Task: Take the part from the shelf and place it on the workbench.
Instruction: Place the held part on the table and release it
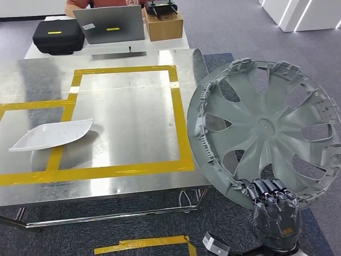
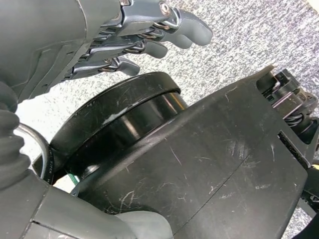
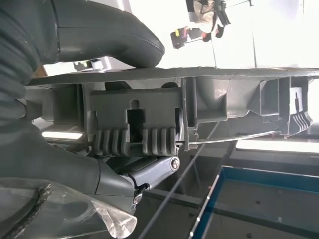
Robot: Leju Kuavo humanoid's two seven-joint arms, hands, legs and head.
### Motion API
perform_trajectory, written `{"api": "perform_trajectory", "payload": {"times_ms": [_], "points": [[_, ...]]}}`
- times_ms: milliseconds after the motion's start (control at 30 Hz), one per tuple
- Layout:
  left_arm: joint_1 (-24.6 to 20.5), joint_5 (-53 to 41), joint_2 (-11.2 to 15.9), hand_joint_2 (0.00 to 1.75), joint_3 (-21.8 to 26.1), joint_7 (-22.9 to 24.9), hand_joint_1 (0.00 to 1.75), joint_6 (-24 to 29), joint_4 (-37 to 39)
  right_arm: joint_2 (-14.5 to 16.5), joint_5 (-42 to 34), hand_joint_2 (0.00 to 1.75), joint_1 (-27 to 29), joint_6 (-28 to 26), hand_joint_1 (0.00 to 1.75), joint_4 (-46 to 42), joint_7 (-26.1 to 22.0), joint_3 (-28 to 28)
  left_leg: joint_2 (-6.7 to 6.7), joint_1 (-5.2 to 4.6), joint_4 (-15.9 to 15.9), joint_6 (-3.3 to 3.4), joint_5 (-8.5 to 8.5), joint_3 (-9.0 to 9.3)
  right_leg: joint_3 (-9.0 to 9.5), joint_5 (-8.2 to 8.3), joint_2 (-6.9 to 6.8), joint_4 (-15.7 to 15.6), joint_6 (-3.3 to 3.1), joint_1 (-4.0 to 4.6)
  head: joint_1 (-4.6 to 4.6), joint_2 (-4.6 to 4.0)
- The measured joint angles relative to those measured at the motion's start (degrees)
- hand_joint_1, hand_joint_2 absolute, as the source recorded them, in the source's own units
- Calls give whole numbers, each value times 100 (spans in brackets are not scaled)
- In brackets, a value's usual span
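Note:
A large grey wheel cover [image 1: 263, 130] with spokes and openings is held upright to the right of the steel workbench [image 1: 120, 117], off its right edge. My right hand [image 1: 275, 208] grips its lower rim from below, fingers curled over the edge. In the right wrist view the thumb [image 3: 109, 35] lies on one face of the wheel cover's rim [image 3: 158, 114] and a finger [image 3: 150, 174] presses the other. My left hand [image 2: 124, 40] hangs over the grey carpet with its fingers apart, holding nothing.
Yellow tape marks a rectangle [image 1: 177, 106] on the workbench. A white curved part [image 1: 52, 133] lies at its left. Behind stand a black case [image 1: 58, 34], a grey laptop [image 1: 110, 24], a cardboard box [image 1: 163, 24] and a person in orange [image 1: 80, 4]. Yellow tape [image 1: 145, 244] marks the floor.

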Motion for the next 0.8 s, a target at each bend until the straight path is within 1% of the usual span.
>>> {"api": "perform_trajectory", "payload": {"times_ms": [133,267,500,567,633,733,800], "points": [[0,8,0,175,10,14,0,-8,0,-156,0,175,10,0,175,74,492,182,0,1,0,2,-1,-4,2,0,0,0,0,0,-1,0],[-1,11,0,175,16,25,0,2,0,-444,-17,175,11,0,175,203,1064,501,1,3,-1,3,-1,-4,2,0,1,1,0,1,-1,0],[-6,-54,-2,175,22,31,0,35,0,-1202,-202,175,-168,0,175,724,2157,1346,1,4,-1,9,3,-3,4,0,-4,1,0,2,-1,0],[-8,-65,-2,175,22,31,0,38,0,-1371,-308,175,-201,0,175,896,2243,1518,1,3,-1,10,4,-4,4,0,-3,1,0,1,-1,0],[-8,-59,-2,175,22,31,0,38,0,-1478,-390,175,-221,0,175,1055,2183,1642,1,3,-1,10,4,-4,4,0,-2,1,0,1,-1,0],[-8,-36,-2,175,21,34,0,33,0,-1529,-454,175,-286,0,175,1301,2014,1734,1,3,-1,10,4,-3,3,0,-4,1,0,1,-1,0],[-7,-31,-2,175,20,36,0,30,0,-1552,-475,175,-318,0,175,1419,1989,1773,1,3,-1,10,4,-4,3,0,-6,1,-1,2,-1,0]]}}
